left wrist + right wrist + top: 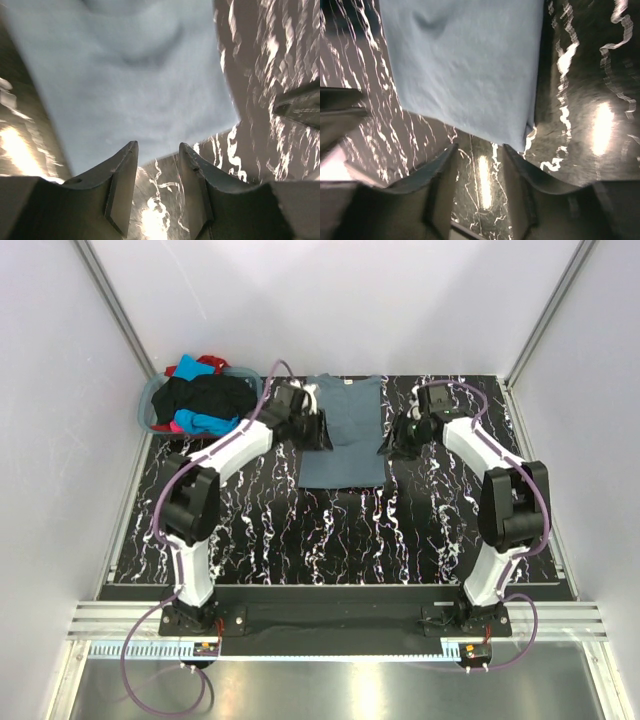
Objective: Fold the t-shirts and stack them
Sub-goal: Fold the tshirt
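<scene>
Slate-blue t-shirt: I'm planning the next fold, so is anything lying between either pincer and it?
Nothing visible. The left pincer and right pincer hang open just off the slate-blue t-shirt, with only marbled table showing in each gap.

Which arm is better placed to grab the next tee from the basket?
Probably the left. The basket sits at the far left corner, close beside the left gripper, whose jaws are open and empty. The right gripper is on the other side of the grey tee, farther away.
</scene>
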